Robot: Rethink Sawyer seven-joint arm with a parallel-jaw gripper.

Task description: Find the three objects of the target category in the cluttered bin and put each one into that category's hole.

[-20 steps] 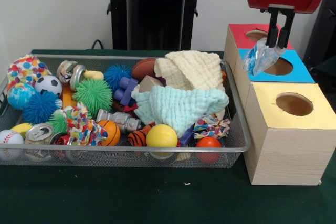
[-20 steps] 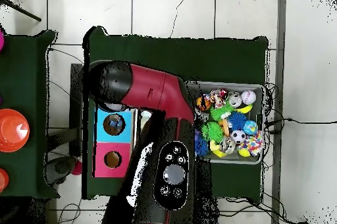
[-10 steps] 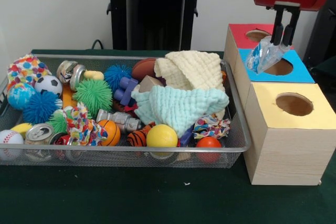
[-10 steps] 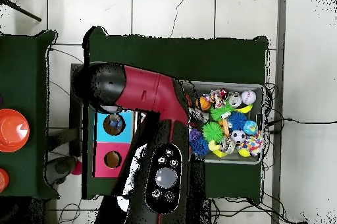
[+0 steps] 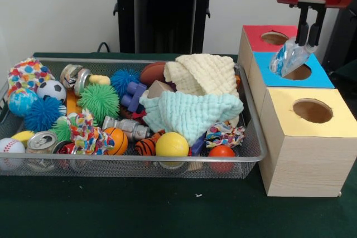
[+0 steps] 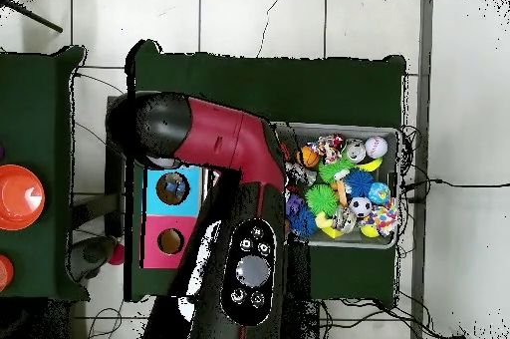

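My gripper (image 5: 308, 40) hangs at the top right of the front view, shut on a crumpled clear plastic bottle (image 5: 288, 58) with a blue label. The bottle dangles just above the hole (image 5: 298, 72) in the blue-topped box (image 5: 318, 77). A red-topped box (image 5: 257, 36) with its own hole stands behind it and a yellow-topped box (image 5: 308, 116) in front. The wire bin (image 5: 252, 150) to the left holds balls, spiky toys, cans and two cloths (image 5: 192, 112). From overhead the red arm (image 6: 214, 136) hides the gripper; the blue box (image 6: 172, 189) and red box (image 6: 169, 242) show beside it.
A black pedestal (image 5: 162, 12) rises behind the bin. The three boxes stand tight against the bin's right wall. Orange bowls (image 6: 20, 196) sit on a second table at the overhead view's left edge.
The gripper has risen and shifted right with the bottle, bringing the bottle over the blue box's hole. In the overhead view the arm swung further left.
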